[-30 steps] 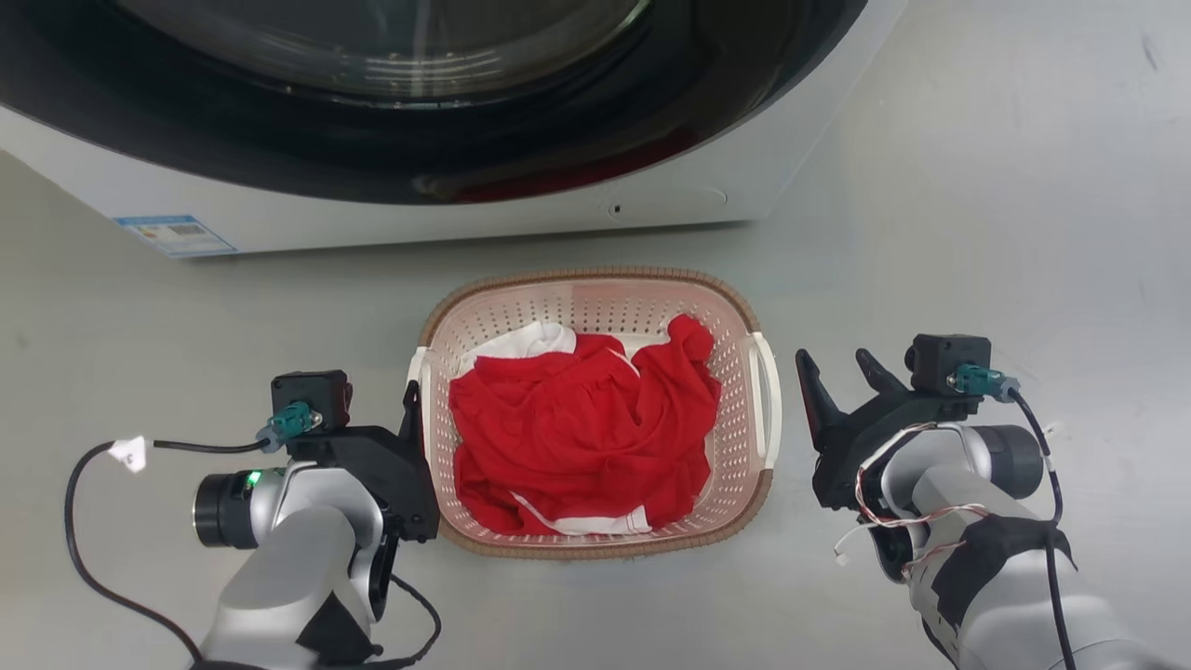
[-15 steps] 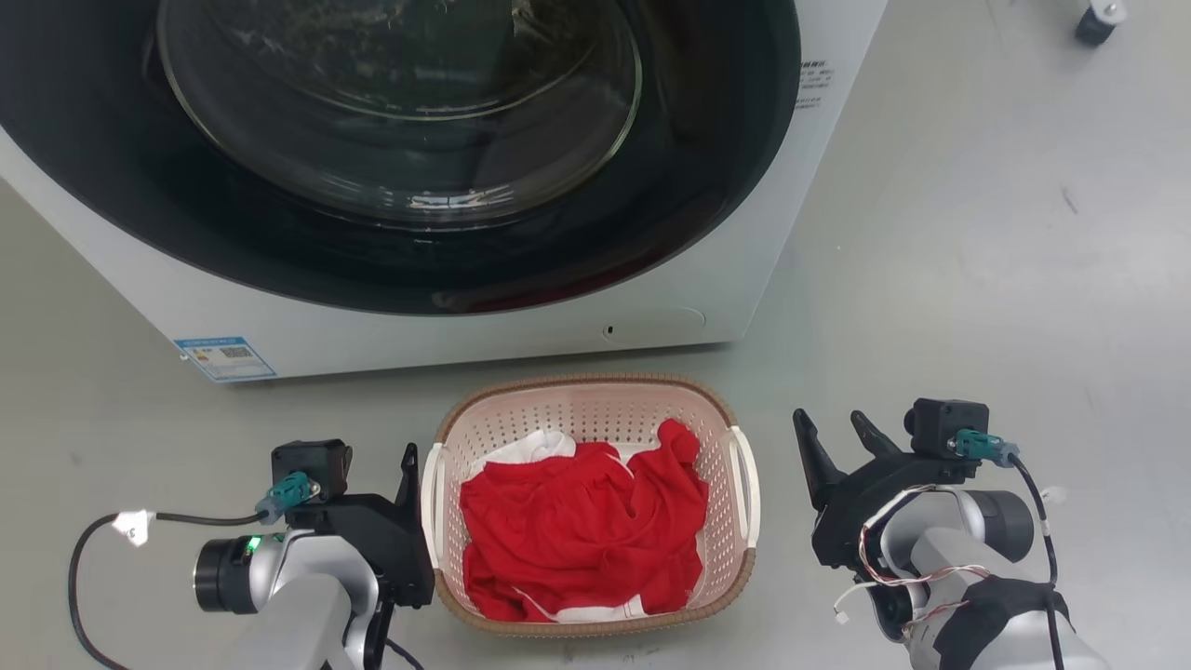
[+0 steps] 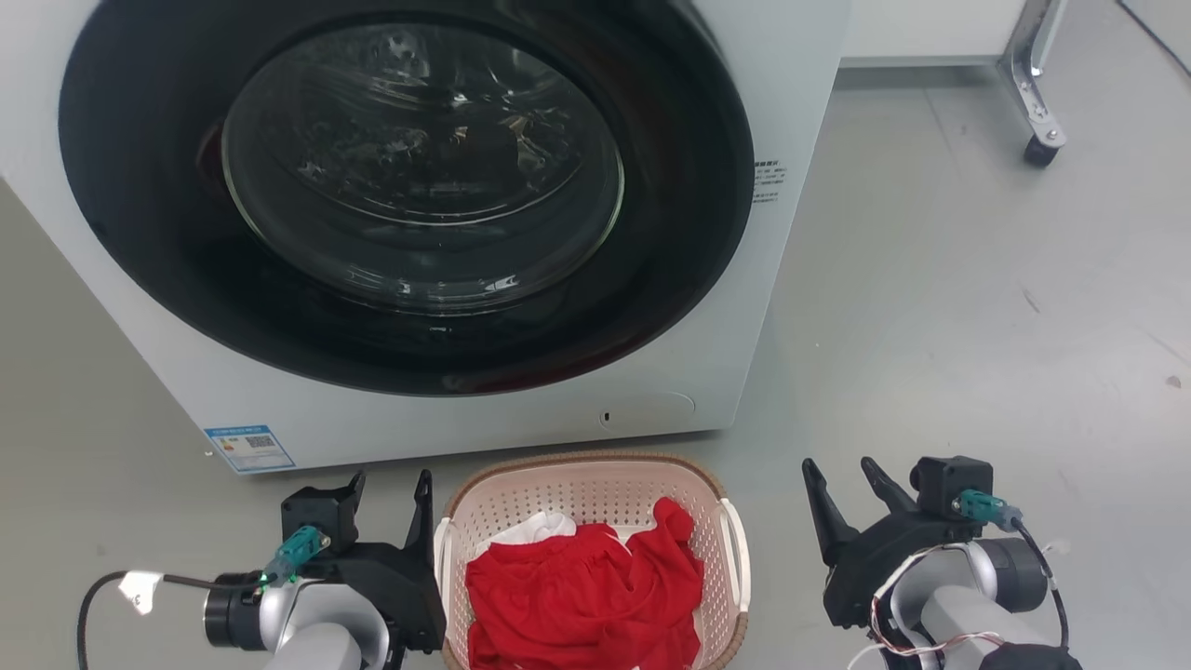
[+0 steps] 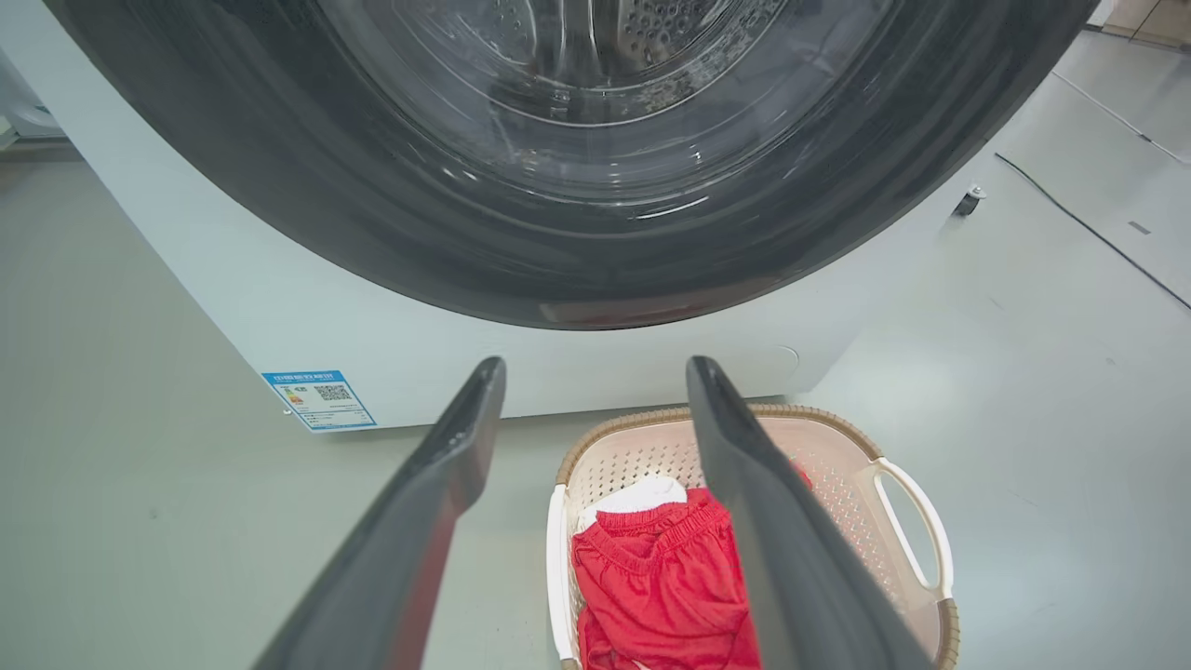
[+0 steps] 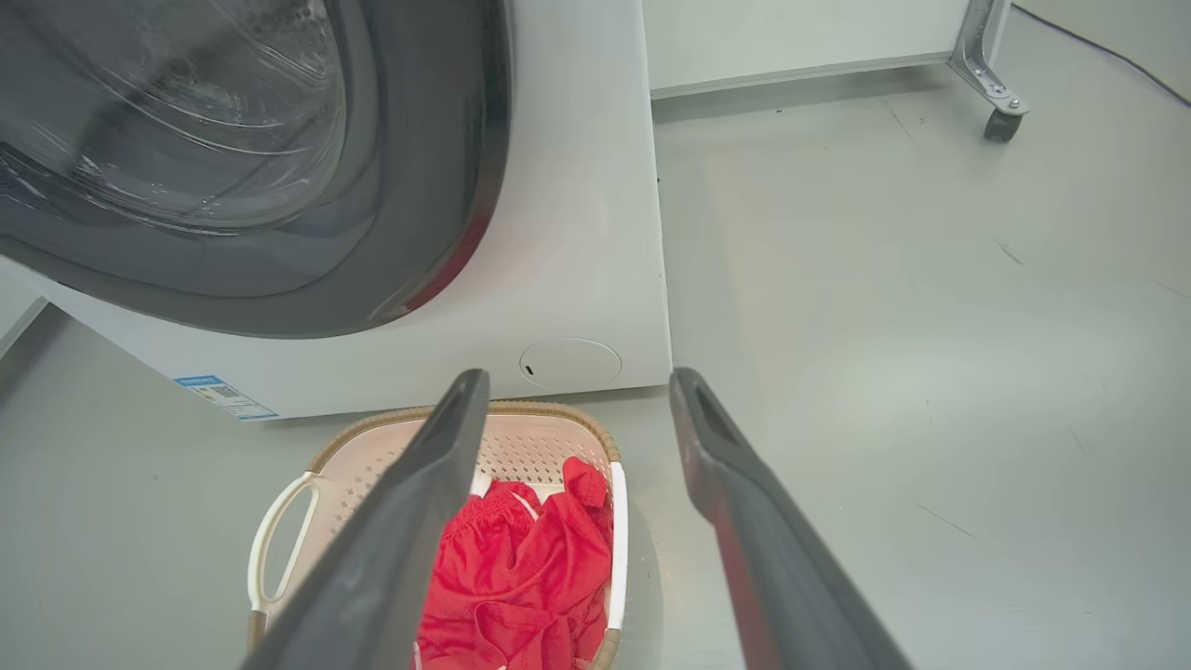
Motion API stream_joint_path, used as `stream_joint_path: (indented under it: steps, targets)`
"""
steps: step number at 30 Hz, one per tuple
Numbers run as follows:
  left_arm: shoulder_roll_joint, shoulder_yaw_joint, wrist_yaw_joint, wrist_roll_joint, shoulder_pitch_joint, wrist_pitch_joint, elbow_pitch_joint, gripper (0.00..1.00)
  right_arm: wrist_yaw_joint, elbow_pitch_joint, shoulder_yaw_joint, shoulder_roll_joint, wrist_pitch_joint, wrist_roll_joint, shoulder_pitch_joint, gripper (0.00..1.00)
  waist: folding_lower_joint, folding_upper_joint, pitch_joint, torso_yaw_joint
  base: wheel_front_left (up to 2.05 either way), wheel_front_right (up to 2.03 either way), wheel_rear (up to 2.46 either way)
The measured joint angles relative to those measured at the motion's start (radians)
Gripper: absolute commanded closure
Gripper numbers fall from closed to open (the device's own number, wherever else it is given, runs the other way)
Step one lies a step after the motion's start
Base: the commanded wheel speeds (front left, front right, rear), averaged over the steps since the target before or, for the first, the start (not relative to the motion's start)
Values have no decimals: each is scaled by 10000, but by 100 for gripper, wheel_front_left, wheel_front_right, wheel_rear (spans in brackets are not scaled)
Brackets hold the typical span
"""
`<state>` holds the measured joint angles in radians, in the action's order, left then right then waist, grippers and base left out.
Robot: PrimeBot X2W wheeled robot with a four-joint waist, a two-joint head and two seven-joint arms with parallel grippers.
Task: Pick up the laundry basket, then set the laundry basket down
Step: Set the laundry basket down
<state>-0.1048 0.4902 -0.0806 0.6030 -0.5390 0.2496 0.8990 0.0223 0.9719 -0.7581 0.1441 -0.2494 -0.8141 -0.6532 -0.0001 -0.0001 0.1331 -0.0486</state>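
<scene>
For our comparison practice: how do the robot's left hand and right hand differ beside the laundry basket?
The left hand sits close beside the laundry basket; the right hand stands apart, floor between. A white tag hangs on the left hand's cable; red-white wires loop behind the right hand. Both are open.

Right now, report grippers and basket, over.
Left gripper open beside white handle; right gripper open, apart. Pale pink perforated plastic laundry basket on floor, red clothes inside. White washing machine close behind.
</scene>
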Motion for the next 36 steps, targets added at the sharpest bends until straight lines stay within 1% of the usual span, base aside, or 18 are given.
stream_joint_path:
  steps: [4,6,11,17,19,23,25,28,33,36]
  targets:
    - [-199,-142,-161,-297,679,0,-890,0,322,-761,125,230,2,372,566,0,0,0,-372,-6,0,0,0]
    - [-299,-230,-182,-512,1085,2,-1340,0,431,-1189,199,345,0,585,854,0,0,-1,-551,-14,0,0,0]
    - [-477,-435,-322,-802,2124,2,-2533,0,637,-2311,401,614,0,1016,1677,0,0,0,-958,-56,0,0,0]
    - [-531,-725,-355,-1298,3286,2,-3935,0,846,-3674,738,963,0,1501,2720,0,0,-1,-1330,-91,0,0,0]
    - [-541,-851,-435,-1406,3687,4,-4332,0,905,-4123,838,1039,0,1741,2989,0,0,0,-1424,-95,0,0,0]
    - [-529,-1058,-435,-1751,4353,4,-5032,0,945,-4930,1145,1177,-2,1996,3585,0,0,1,-1575,-93,0,0,0]
    - [-472,-1333,-435,-1891,4689,4,-5354,0,1007,-5306,1296,1244,-2,2073,3921,0,0,1,-1612,-82,0,0,0]
    - [-366,-1779,-437,-2163,5110,4,-5722,0,1009,-5774,1532,1312,0,2293,4381,0,0,1,-1620,-60,0,0,0]
    - [-125,-2171,-435,-2638,5620,4,-6263,0,1020,-6311,1973,1398,-2,2537,5002,0,0,0,-1622,-14,0,0,0]
    - [-54,-2372,-437,-2928,5910,4,-6506,0,1020,-6454,2493,1404,-2,2685,5395,0,1,1,-1622,2,0,0,0]
